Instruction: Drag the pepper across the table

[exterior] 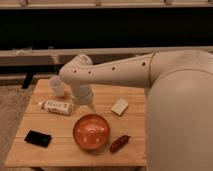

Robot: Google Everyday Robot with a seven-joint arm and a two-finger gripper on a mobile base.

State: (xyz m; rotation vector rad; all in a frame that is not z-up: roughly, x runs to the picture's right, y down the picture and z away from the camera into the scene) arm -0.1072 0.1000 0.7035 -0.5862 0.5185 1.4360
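Observation:
The pepper (119,143) is a small dark red-brown tapered thing lying on the table (60,150) near its front right edge, just right of the orange bowl (91,132). My white arm reaches in from the right over the table. The gripper (88,106) hangs below the arm's wrist, above the table just behind the bowl and left of the pepper, apart from it.
A lying white bottle (56,106) is left of the gripper. A clear cup (57,86) stands at the back left. A small white block (119,107) lies behind the pepper. A black flat object (38,138) lies at the front left.

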